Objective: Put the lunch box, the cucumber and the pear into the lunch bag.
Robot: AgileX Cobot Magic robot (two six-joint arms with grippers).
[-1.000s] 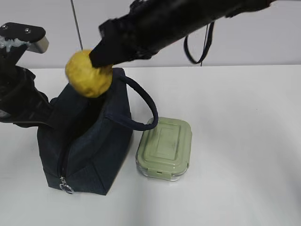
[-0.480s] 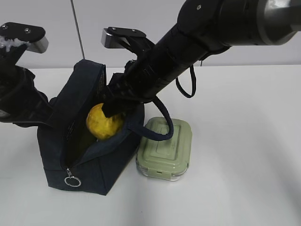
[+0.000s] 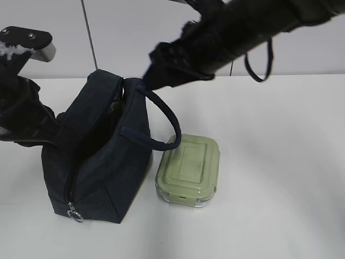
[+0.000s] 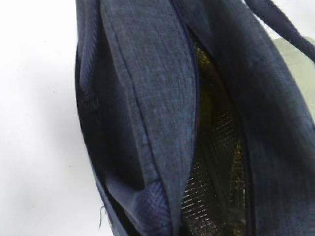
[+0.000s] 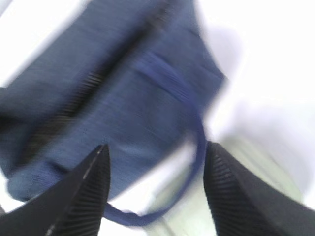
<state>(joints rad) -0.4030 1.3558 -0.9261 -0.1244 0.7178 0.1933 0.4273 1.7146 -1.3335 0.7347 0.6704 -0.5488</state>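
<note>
The navy lunch bag [image 3: 102, 162] stands at the left with its top open and its loop handle [image 3: 164, 116] hanging to the right. My left gripper [image 3: 54, 127] is at the bag's left rim, shut on the fabric; the cloth hides its fingers in the left wrist view, which looks into the bag's mesh lining [image 4: 216, 162]. My right gripper [image 3: 155, 69] hovers above the bag, open and empty [image 5: 157, 146]. The sage-lidded lunch box [image 3: 188, 170] sits on the table against the bag's right side. The pear and the cucumber are hidden.
The white table [image 3: 280, 162] stretches to the right of the lunch box. A grey wall rises behind the table. My right arm [image 3: 242, 27] crosses over the scene's upper middle.
My right gripper lowered the pear into the bag, let it go, and rose out empty. The bag's top has closed in somewhat. The left arm has not moved.
</note>
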